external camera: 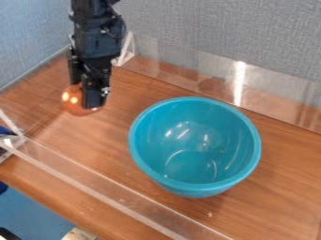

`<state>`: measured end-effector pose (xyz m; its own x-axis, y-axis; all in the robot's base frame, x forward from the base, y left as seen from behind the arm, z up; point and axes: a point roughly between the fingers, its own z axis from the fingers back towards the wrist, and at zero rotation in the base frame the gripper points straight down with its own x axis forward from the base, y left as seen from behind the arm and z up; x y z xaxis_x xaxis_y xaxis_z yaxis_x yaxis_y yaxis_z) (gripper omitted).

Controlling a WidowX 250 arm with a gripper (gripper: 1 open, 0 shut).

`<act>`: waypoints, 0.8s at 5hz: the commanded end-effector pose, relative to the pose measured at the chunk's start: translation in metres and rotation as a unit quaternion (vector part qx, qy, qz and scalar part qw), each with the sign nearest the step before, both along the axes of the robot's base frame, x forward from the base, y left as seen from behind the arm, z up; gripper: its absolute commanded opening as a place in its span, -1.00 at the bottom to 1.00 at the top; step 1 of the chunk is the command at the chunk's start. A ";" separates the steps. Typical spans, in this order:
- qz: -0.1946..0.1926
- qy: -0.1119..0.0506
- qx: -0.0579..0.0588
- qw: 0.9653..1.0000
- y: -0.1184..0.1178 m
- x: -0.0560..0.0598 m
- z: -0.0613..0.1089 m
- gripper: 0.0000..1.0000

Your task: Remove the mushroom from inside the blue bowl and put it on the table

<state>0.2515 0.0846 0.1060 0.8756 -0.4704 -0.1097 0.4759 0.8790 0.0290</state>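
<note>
Evidently, 1 black robot gripper (90, 97) hangs at the upper left, pointing down, its jaws closed around the toy mushroom (79, 100); the mushroom's orange-brown cap shows on the left side of the fingers, with bright highlights on it; whether the mushroom touches the wood-grain tabletop (94, 141) or hangs just above it, I cannot tell; the stem is too hidden and small to make out.

The glossy teal-blue plastic bowl (194, 147) stands upright on the tabletop, right of the gripper in the view and well apart from it; its inside is bare, with light reflections on the smooth bottom; the mushroom is outside it.

Clear acrylic walls (238, 82) run along the tabletop's edges; behind them stand 2 grey-blue textured panels (226, 33), meeting in a corner behind the robot arm (97, 28).
</note>
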 end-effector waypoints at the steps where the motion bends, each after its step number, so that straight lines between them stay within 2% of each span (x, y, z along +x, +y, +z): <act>1: 0.017 -0.023 0.008 1.000 0.002 -0.005 0.015 -1.00; 3: 0.028 -0.020 0.004 0.999 -0.004 -0.001 0.012 -1.00; 4: 0.002 -0.019 0.002 1.000 -0.003 0.001 -0.002 -1.00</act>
<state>0.2495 0.0821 0.0970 0.8843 -0.4561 -0.0997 0.4608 0.8870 0.0299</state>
